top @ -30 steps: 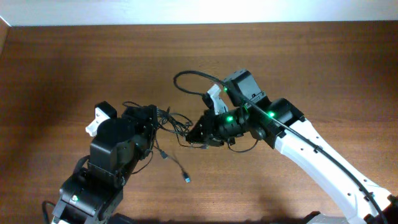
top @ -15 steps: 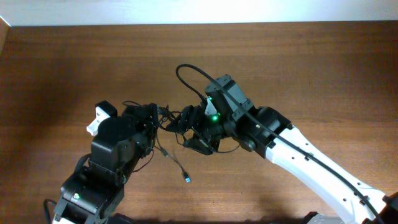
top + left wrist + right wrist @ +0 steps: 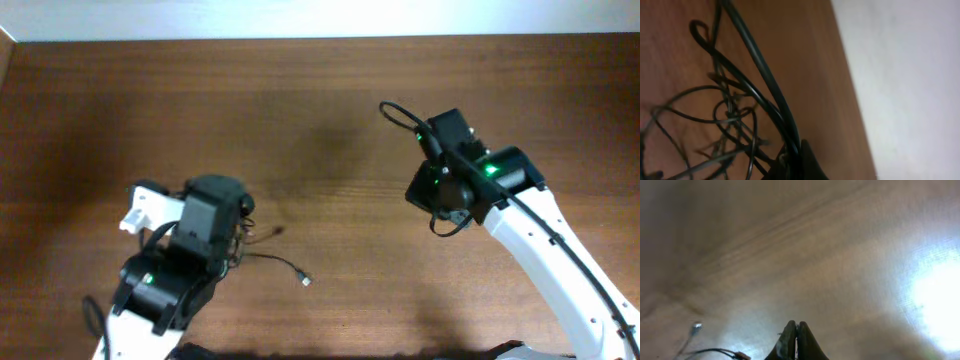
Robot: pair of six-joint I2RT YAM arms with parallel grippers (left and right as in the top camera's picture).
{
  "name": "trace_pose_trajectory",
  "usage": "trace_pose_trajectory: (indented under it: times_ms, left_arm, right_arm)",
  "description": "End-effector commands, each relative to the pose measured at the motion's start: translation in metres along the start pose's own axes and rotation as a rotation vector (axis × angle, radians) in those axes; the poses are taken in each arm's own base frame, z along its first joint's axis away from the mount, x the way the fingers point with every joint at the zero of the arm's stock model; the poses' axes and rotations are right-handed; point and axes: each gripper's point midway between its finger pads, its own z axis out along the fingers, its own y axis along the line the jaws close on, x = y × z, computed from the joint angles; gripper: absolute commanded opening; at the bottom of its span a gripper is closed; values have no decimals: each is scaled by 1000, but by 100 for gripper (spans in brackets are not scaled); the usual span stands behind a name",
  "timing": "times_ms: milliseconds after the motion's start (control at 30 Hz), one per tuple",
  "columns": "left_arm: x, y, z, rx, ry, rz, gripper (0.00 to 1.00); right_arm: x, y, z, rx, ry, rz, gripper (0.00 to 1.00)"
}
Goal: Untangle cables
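Left claw: the left gripper is closed on the cables. Several thin black strands run out from between its fingers and fan up across the wrist view.
Cables, bundle: in the overhead view the tangle sits at the tip of the left arm, at the lower left of the wooden table (most of it is hidden under the wrist there).
Cables, loose strand: one thin strand trails right from the tangle and hangs above the wood. It ends in a small pale plug.
Cables, second end: a short strand with a small tip pokes out just above the trailing one.
Right claw: the right gripper is closed, its two fingers pressed together with nothing between them. It points down at bare wood.
Right arm position: on the right side of the table, well apart from the tangle. Its wrist view catches the pale plug and a bit of strand at the lower left edge.
Arm wiring: a thicker black arm cable loops off the right wrist.
Lights: a green lamp glows on the right arm.
Background: a white wall borders the far edge of the table.
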Motion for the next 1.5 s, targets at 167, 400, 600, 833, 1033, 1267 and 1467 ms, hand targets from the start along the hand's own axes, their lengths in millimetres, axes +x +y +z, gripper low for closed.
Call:
trace_pose_trajectory:
  times_ms: [167, 400, 600, 833, 1033, 1267, 1467]
  left_arm:
    - [88, -14, 32, 36, 371, 433, 0]
    - [77, -39, 19, 90, 348, 27, 0]
    - [24, -62, -16, 269, 158, 77, 0]
    - [21, -72, -18, 301, 161, -46, 0]
    - [18, -89, -21, 363, 149, -74, 0]
    - [27, -107, -36, 450, 250, -140, 0]
    - [-12, -98, -28, 411, -21, 42, 0]
  right_arm:
    - [-16, 56, -51, -345, -54, -180, 29]
    - [9, 74, -60, -471, 65, -250, 61]
    - [79, 118, -63, -580, 423, -96, 89]
    - [125, 184, -27, -529, 676, 198, 82]
    - [147, 231, -3, -613, 774, 178, 40]
    - [146, 237, -4, -608, 809, 248, 58]
    - [137, 199, 25, -549, 626, -43, 4]
